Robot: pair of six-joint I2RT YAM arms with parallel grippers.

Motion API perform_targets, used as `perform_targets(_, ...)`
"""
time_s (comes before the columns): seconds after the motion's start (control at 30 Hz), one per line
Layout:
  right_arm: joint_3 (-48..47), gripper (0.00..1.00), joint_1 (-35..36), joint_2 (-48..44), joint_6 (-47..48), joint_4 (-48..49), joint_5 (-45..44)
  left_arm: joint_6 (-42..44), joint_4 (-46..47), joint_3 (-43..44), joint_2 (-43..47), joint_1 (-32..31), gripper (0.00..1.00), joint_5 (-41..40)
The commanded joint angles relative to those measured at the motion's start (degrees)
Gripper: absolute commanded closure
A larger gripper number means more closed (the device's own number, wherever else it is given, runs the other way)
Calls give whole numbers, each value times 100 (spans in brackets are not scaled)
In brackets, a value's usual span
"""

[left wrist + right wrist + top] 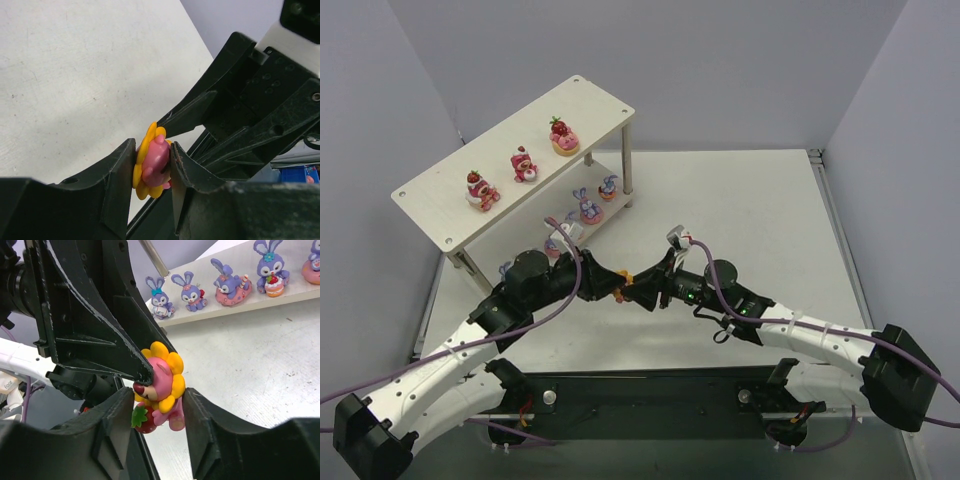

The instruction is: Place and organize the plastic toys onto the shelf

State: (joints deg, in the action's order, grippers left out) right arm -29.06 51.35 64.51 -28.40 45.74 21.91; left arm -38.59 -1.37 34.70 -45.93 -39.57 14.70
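Observation:
The orange-yellow flower figure [625, 277], a pink bear face ringed with yellow petals and holding a strawberry, hangs above the table between both grippers. My left gripper [618, 280] is shut on its head front and back [150, 161]. My right gripper [640, 286] is opening around its sides, with both fingers touching the figure [165, 375]. The shelf [440, 205] stands at the back left. Three strawberry bears [524, 165] stand on its top board. Purple-blue bunnies [588, 208] stand on the lower board and show in the right wrist view [190, 290].
The shelf's grey legs [627, 160] stand on the white table [740, 210]. Grey walls close the back and sides. Purple cables [570, 290] loop over both arms. A black base plate [650, 395] lies at the near edge.

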Motion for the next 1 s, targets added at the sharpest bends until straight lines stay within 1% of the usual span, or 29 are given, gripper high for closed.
perform_targets(0.0,102,54,-73,9,-16,946,-134,-26,22,-226,-38,-7,100,-125)
perform_targets(0.07,163,50,-81,53,-34,972,-196,-43,49,-314,-73,-7,100,-143)
perform_targets(0.33,410,45,-125,194,-166,1139,-407,44,277,-490,-214,-7,100,-309)
perform_targets(0.47,445,44,-161,-78,-201,754,-766,211,251,-359,-284,-7,100,-389)
perform_targets(0.57,497,44,-161,-430,-253,209,-1319,430,85,-25,-337,-7,100,-538)
perform_targets(0.6,532,44,-169,-526,-288,-71,-1652,501,-81,80,-355,-7,100,-556)
perform_targets(0.73,664,44,-161,-1132,-420,-670,-2329,905,-487,992,-565,-7,100,-854)
perform_targets(0.8,700,43,-161,-1300,-429,-934,-2419,1168,-662,1371,-776,2,100,-1082)
perform_targets(0.83,700,43,-161,-1440,-438,-1031,-2515,1256,-785,1782,-864,2,100,-1135)
perform_targets(0.87,691,43,-161,-1494,-455,-1197,-2534,1423,-838,1986,-1082,11,100,-1240)
perform_targets(0.93,700,44,-161,-1634,-429,-1269,-2551,1529,-935,2399,-1303,20,100,-1311)
perform_targets(0.97,691,43,-169,-1661,-429,-1356,-2552,1652,-953,2767,-1539,37,100,-1303)
